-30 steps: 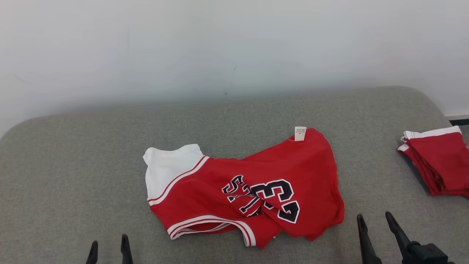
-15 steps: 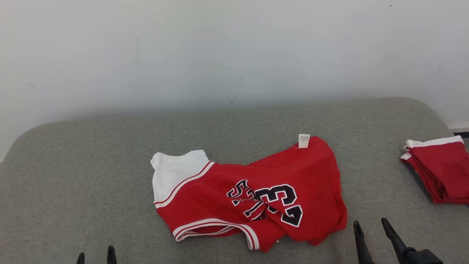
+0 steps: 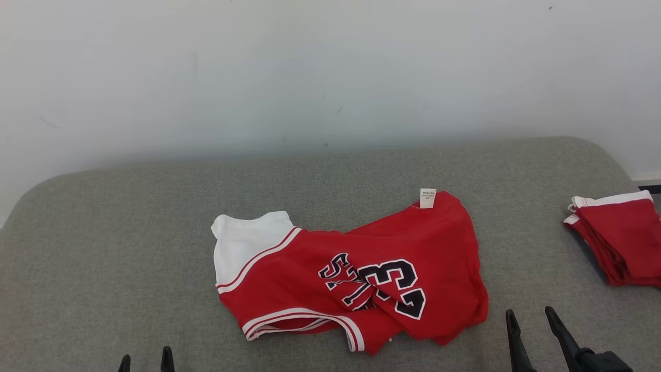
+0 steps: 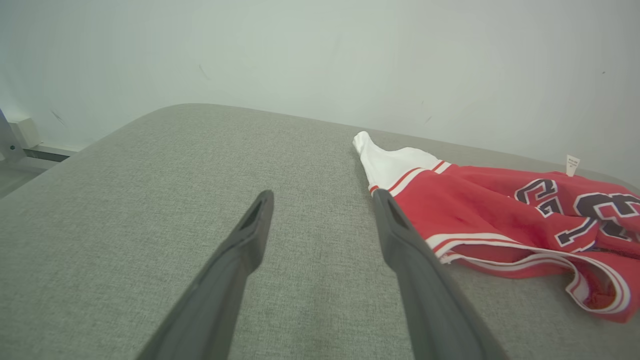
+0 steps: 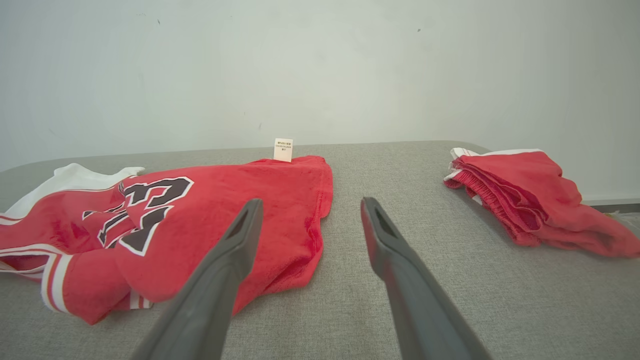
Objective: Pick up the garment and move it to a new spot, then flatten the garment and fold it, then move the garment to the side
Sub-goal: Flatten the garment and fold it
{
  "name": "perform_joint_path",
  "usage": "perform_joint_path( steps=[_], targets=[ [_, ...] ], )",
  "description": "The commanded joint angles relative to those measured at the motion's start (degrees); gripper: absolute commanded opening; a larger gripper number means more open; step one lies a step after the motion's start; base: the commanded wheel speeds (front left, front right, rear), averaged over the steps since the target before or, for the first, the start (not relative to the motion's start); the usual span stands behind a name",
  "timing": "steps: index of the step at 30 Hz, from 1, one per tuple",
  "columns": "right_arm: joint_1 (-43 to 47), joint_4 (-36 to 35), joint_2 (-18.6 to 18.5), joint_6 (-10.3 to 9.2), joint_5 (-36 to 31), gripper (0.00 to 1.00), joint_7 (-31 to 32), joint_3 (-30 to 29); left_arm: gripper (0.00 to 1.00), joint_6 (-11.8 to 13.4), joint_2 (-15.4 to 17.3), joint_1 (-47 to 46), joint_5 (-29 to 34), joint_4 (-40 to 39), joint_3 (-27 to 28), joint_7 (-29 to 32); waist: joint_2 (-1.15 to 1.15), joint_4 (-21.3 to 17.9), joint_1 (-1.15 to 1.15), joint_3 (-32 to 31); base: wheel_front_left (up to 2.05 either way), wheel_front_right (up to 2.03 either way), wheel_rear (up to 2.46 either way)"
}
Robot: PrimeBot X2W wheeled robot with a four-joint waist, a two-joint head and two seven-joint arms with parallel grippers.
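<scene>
On what looks like a grey padded table (image 3: 103, 232), the crumpled red 23 jersey (image 3: 351, 279) lies mid-surface, well apart from a folded red garment (image 3: 619, 243). The left end effector (image 3: 145, 359) and right end effector (image 3: 530, 315) hang spread and empty. Pinching doubled layers could keep the jersey bunched.

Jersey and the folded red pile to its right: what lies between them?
Only bare grey cushion separates jersey from pile, clear in the head view.

My left gripper (image 3: 145, 357) low at the near edge of the grey cushion (image 3: 103, 232), toward its left corner, fingers parted wide, nothing held; my right gripper (image 3: 530, 313) at the near edge toward the right, fingers likewise spread, empty, tips pointing away from me
</scene>
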Motion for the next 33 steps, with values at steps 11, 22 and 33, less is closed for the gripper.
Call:
perform_joint_path(
  steps=[11, 22, 33],
  targets=[
    [0.46, -0.69, 0.73, -0.16, 0.32, 1.00, 0.33, -0.09, 1.00, 0.56, -0.12, -0.46, -0.19, 0.24, -0.44, -0.16, 0.00, -0.43, 0.00, 0.90, 0.00, 0.00, 0.00],
    [0.10, -0.92, 0.57, -0.16, 1.18, 1.00, 0.79, -0.24, 1.00, 0.60, -0.12, -1.02, -0.06, 0.69, -0.95, -0.16, 0.00, -0.35, 0.00, 1.51, 0.00, 0.00, 0.00],
    [-10.77, -0.32, -2.52, -0.17, 4.96, 1.00, 15.09, 0.06, 1.00, 1.08, 0.04, -12.52, -1.90, 6.84, -4.09, 3.36, 0.00, -1.38, 0.00, 5.84, 0.00, 0.00, 0.00]
  ],
)
